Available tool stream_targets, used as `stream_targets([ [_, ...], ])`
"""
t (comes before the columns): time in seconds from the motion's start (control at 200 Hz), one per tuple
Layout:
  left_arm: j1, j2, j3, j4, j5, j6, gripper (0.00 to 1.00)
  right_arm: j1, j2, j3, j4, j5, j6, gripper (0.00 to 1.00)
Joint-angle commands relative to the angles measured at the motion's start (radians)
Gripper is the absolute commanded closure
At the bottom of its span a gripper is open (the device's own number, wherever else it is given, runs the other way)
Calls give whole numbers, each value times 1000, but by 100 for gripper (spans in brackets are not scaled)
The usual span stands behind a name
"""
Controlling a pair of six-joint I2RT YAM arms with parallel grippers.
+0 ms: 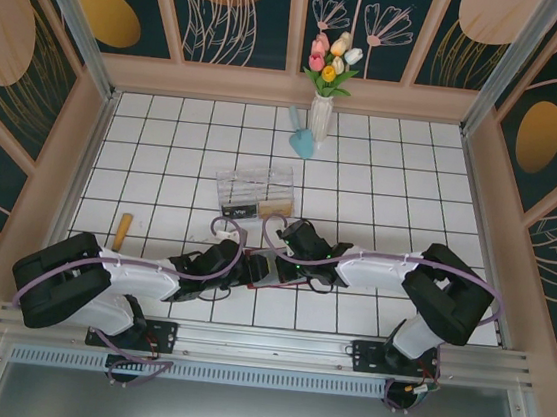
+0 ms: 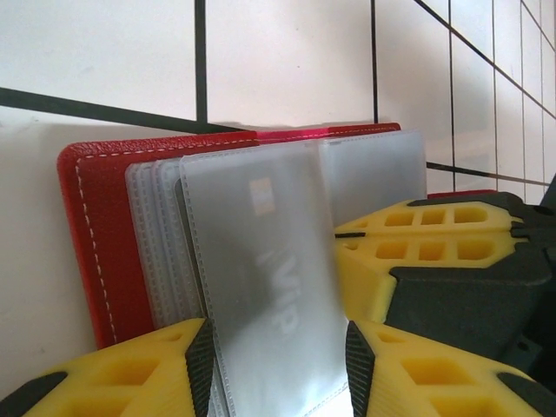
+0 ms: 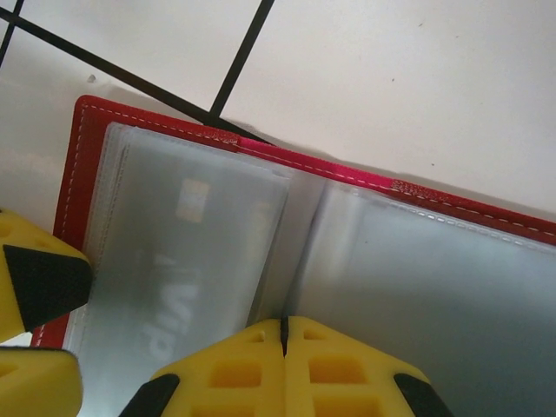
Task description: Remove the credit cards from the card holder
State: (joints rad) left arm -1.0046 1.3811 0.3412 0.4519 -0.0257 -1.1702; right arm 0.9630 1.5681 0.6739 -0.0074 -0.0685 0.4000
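The red card holder (image 1: 273, 271) lies open on the white tiles between both grippers, its frosted plastic sleeves fanned out from the red cover (image 2: 91, 226). One sleeve has a pale credit card (image 2: 261, 261) marked VIP inside it. My left gripper (image 2: 278, 349) is part open at the holder's left edge. My right gripper (image 3: 284, 323) is shut, its yellow tips pressed down at the fold of the holder (image 3: 347, 169), next to the same card (image 3: 174, 261). A left fingertip (image 3: 35, 287) shows at the holder's left edge.
A clear plastic box (image 1: 253, 191) stands just beyond the grippers. Farther back are a white vase of tulips (image 1: 321, 113) and a teal object (image 1: 304, 143). A small wooden piece (image 1: 122, 231) lies at the left, near the side wall.
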Motion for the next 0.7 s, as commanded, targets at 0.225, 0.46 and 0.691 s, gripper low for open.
stream_targets([
  [0.225,-3,-54,42,248,114,75,54,13,21,-1,5,-15,25,95],
  [0.46,-3,-28,51,257,127,75,53,12,1,-9,3,-1,31,95],
  [0.691,-3,-5,66,255,134,74,53,-12,-125,-43,-27,77,64,92],
])
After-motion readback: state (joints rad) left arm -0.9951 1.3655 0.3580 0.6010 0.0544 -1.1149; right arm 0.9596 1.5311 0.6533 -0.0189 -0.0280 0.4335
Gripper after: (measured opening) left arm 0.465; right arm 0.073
